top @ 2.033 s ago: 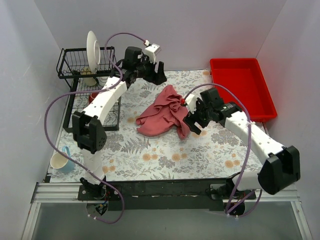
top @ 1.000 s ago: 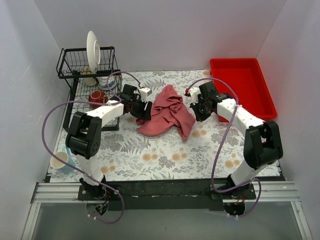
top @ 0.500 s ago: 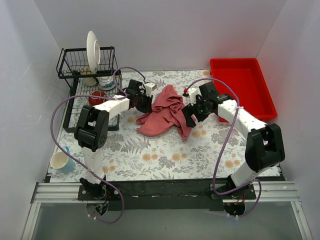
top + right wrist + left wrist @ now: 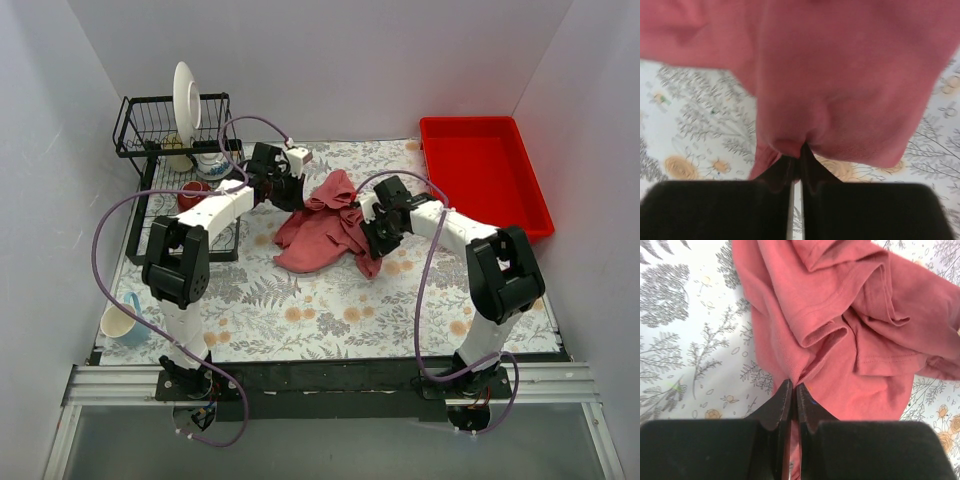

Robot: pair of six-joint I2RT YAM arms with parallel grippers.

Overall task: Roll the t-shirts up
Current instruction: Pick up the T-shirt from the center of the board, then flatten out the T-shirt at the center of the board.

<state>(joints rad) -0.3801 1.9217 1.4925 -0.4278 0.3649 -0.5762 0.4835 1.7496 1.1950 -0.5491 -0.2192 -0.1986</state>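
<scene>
The dusty-red t-shirt [image 4: 325, 225] lies crumpled in the middle of the floral table. My left gripper [image 4: 294, 193] sits at its far-left edge. In the left wrist view, the left gripper [image 4: 792, 388] is shut on a fold of the t-shirt [image 4: 850, 330], which spreads away beyond the tips. My right gripper [image 4: 376, 234] is at the shirt's right side. In the right wrist view, the right gripper [image 4: 800, 151] pinches a bulge of the t-shirt [image 4: 850, 75], and cloth fills the upper view.
A red plastic tray [image 4: 485, 175] stands at the back right. A black dish rack [image 4: 170, 130] with a white plate [image 4: 186, 95] stands at the back left. A red bowl [image 4: 193, 193] sits in the lower part of the rack. A cup [image 4: 120, 322] is near the front-left corner.
Both grippers have closed on the t-shirt. The left one has come forward and down to the shirt's left edge. The right one has moved left onto the shirt's right side, bunching the cloth.
</scene>
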